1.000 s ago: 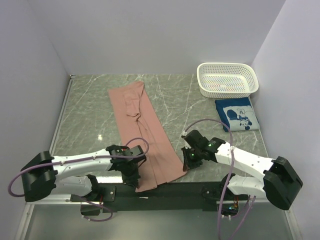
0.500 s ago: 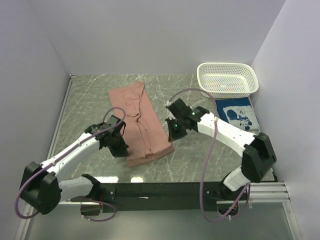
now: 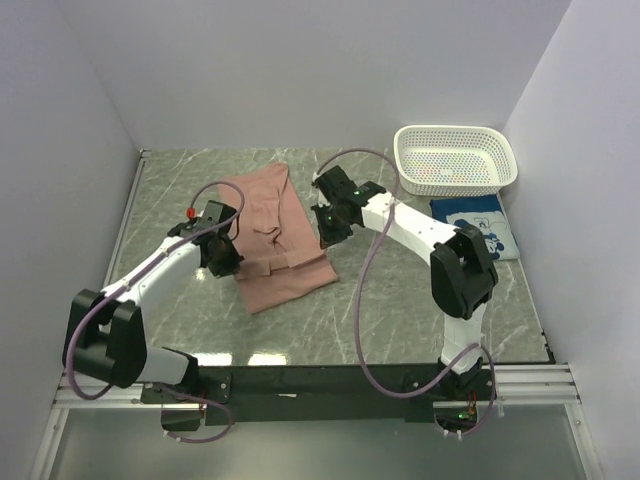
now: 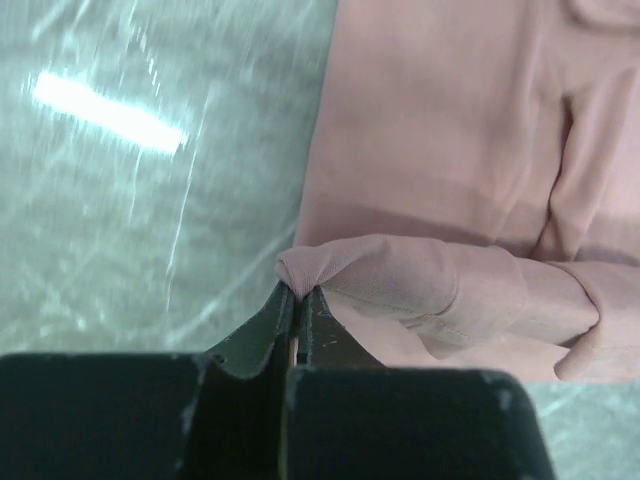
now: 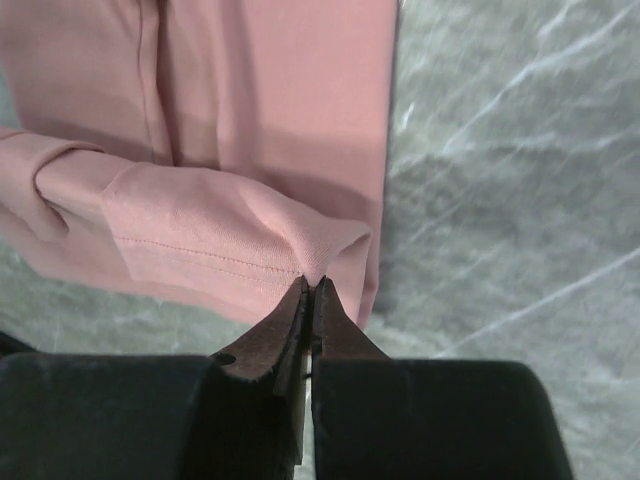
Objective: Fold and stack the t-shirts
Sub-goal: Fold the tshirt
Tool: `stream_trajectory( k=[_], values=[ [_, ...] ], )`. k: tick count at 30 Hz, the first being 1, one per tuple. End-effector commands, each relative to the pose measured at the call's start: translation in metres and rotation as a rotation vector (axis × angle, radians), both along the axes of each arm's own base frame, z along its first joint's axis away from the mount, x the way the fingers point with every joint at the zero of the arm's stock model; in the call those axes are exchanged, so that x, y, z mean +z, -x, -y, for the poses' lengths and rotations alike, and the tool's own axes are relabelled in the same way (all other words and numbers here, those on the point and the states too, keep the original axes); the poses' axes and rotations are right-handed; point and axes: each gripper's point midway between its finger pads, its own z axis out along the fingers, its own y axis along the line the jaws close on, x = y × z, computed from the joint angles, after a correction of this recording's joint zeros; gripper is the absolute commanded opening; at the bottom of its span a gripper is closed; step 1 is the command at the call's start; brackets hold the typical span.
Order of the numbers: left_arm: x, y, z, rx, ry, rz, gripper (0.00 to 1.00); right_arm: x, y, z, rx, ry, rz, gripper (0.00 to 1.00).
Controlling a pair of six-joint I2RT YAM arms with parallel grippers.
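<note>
The dusty-pink t-shirt (image 3: 275, 235) lies plain side up as a long strip at the table's middle, its near end doubled back over itself. My left gripper (image 3: 222, 258) is shut on the hem's left corner (image 4: 300, 268). My right gripper (image 3: 324, 233) is shut on the hem's right corner (image 5: 322, 258). Both hold the hem above the lower layer of the shirt (image 4: 440, 150), which also shows in the right wrist view (image 5: 300, 90). The blue t-shirt (image 3: 474, 229) with its white cartoon print lies folded at the right, in front of the basket.
A white perforated basket (image 3: 455, 158) stands at the back right. White walls close the table on three sides. A black rail (image 3: 330, 380) runs along the near edge.
Both grippers have carried the pink shirt's near hem away from the front edge toward the back, doubling the strip over itself. The blue shirt and the basket have not moved.
</note>
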Motion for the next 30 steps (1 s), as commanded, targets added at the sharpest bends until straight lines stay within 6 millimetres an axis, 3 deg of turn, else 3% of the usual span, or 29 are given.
stream_trajectory(
  k=[1,10,19,22,25,28,29,30],
  values=[
    [0.013,-0.040,-0.005,-0.028,-0.045,0.117,0.01,0.020,-0.032,-0.007,-0.006,-0.044,0.090,0.00],
    [0.001,-0.071,-0.007,-0.020,-0.045,0.114,0.01,0.006,-0.058,-0.009,-0.028,-0.052,0.090,0.00],
    [-0.021,-0.080,-0.009,0.035,-0.059,0.081,0.04,-0.027,-0.071,-0.013,-0.049,-0.053,0.078,0.01],
    [-0.027,-0.080,-0.008,0.053,-0.051,0.077,0.11,-0.030,-0.076,-0.014,-0.056,-0.051,0.089,0.03],
    [-0.026,-0.079,-0.006,0.056,-0.040,0.079,0.22,-0.033,-0.078,-0.013,-0.068,-0.046,0.090,0.14],
    [-0.015,-0.080,-0.005,0.054,-0.029,0.103,0.42,-0.025,-0.078,-0.016,-0.065,-0.071,0.100,0.31],
    [-0.011,-0.079,-0.004,0.048,-0.024,0.104,0.55,-0.015,-0.078,-0.017,-0.064,-0.089,0.118,0.34],
    [-0.001,-0.078,-0.003,0.046,-0.009,0.127,0.59,-0.013,-0.075,-0.017,-0.070,-0.096,0.118,0.36]
  ],
)
